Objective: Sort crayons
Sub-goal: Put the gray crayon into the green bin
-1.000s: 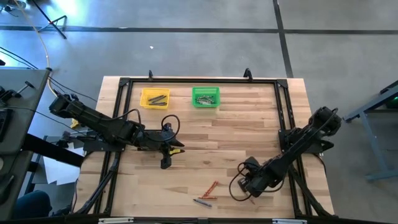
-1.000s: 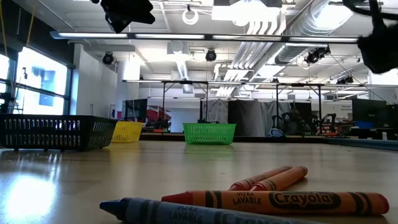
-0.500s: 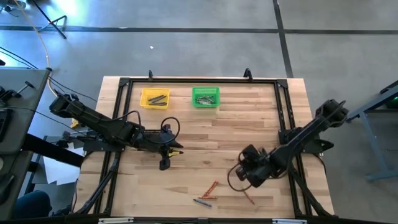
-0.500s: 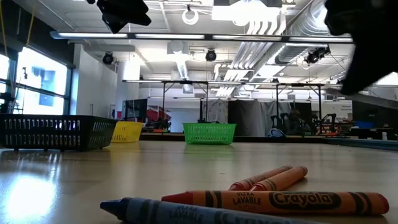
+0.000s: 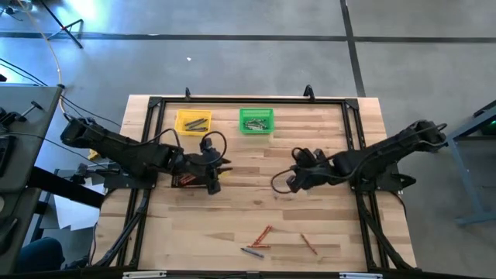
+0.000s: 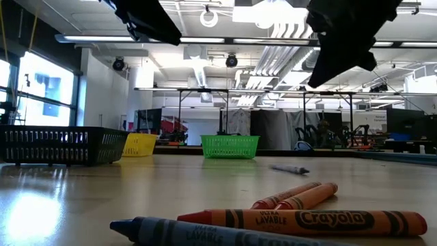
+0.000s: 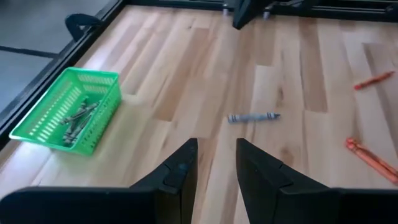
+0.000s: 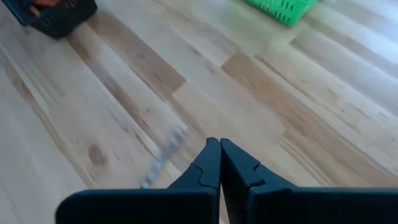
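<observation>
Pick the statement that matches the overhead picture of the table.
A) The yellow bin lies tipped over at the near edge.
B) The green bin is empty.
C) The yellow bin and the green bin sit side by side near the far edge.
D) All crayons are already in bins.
C: the yellow bin and the green bin stand next to each other at the far edge, both holding crayons, while loose crayons remain near the front.

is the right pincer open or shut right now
Shut. In the right wrist view the right pincer has its two dark fingers pressed together, nothing between them, above the bare wooden table.
</observation>
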Controlling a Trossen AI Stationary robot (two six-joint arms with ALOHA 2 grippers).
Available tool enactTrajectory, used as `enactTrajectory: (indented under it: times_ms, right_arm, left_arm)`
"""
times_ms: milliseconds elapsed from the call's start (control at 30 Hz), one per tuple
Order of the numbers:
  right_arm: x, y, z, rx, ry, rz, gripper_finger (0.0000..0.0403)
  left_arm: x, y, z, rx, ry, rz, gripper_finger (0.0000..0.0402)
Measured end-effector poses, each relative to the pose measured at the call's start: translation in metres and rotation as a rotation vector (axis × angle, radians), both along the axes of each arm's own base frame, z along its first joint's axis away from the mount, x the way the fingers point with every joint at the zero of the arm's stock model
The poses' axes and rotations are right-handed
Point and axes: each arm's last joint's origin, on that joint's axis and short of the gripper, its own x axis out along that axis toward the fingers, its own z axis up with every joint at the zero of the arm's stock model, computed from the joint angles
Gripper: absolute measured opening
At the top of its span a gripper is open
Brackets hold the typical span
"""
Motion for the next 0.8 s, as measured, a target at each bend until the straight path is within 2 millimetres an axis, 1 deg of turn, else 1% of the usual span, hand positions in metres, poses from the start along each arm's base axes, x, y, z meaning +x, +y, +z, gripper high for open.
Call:
enactTrajectory:
  times_ms: [133,300,400,533,633,800]
  right_arm:
    - [0.004,-0.006,-0.004,0.017,0.043,0.026,0.0001]
    - [0.007,-0.005,-0.010,-0.007,0.073,0.037,0.0000]
    - [0.007,-0.005,-0.010,-0.007,0.073,0.038,0.0000]
    - [0.007,-0.004,-0.010,-0.005,0.074,0.042,0.0000]
    - [0.007,-0.004,-0.010,-0.006,0.074,0.044,0.0000]
    - [0.007,-0.005,-0.010,-0.041,0.097,0.093,0.0000]
  left_arm:
    - [0.001,0.004,0.000,-0.002,0.001,0.012,0.0097]
    - [0.001,0.004,0.000,0.025,0.008,-0.005,0.0097]
    - [0.001,0.004,0.000,0.042,0.012,-0.009,0.0097]
    - [0.004,0.004,-0.004,0.004,0.017,0.013,0.0097]
    - [0.009,0.004,-0.016,-0.047,0.073,0.008,0.0097]
    - [0.017,0.000,-0.055,0.002,0.360,-0.159,0.0097]
